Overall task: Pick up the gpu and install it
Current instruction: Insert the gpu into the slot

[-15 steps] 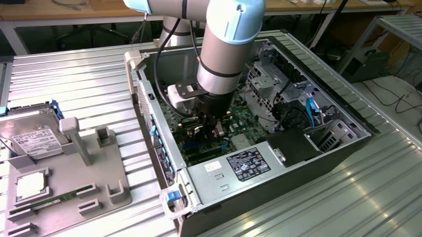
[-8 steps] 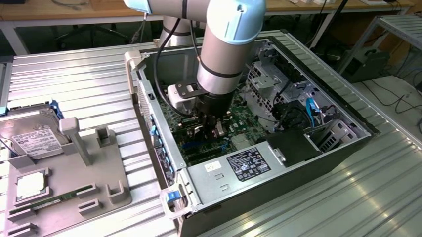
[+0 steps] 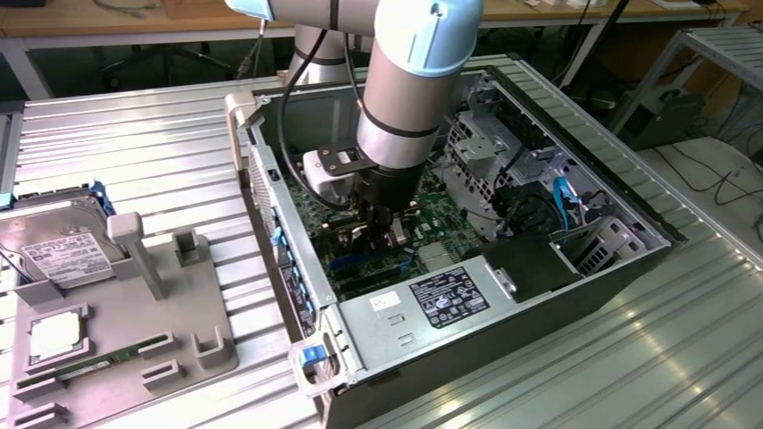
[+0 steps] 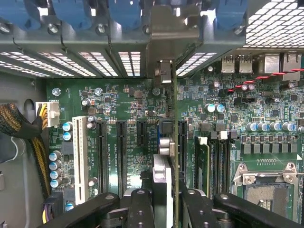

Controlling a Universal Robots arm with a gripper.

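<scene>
The jaws are clenched on the gpu (image 4: 164, 152), with a black finger (image 4: 140, 209) on each side of the card. The card stands on edge just beyond the jaws, over the black expansion slots (image 4: 102, 152) of the green motherboard (image 4: 266, 102). Its silvery end bracket (image 4: 173, 28) reaches the rear wall of the open computer case (image 3: 394, 344). Whether the card sits in a slot cannot be told. Outside the case, well apart from the jaws, a hard drive (image 3: 54, 250) rests by a grey tray (image 3: 131, 331) on the metal worktop (image 3: 620, 366).

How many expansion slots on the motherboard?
5: one white slot, two long black slots, one short black slot, one black slot beside the gpu, which may hide more.
</scene>
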